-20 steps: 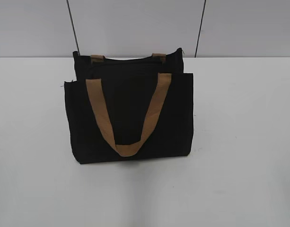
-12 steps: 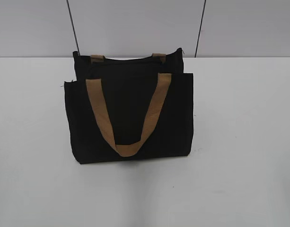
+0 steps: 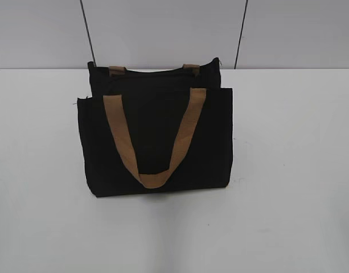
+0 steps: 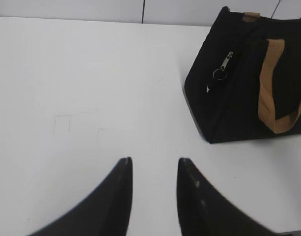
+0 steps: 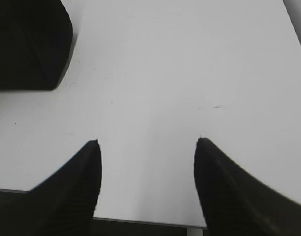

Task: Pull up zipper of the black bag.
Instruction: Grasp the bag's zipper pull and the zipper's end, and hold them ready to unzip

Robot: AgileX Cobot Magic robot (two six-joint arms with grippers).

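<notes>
The black bag stands upright on the white table, with a tan strap handle hanging down its front. In the left wrist view the bag is at the upper right, and the zipper, a silver slider with a ring pull, hangs on its near end panel. My left gripper is open and empty over bare table, well short of the bag. My right gripper is open wide and empty near the table's front edge; a corner of the bag shows at its upper left. Neither gripper shows in the exterior view.
The white table reaches back to a grey wall with two dark vertical seams. The table's front edge lies just under the right gripper. Faint pencil marks lie on the table left of the bag.
</notes>
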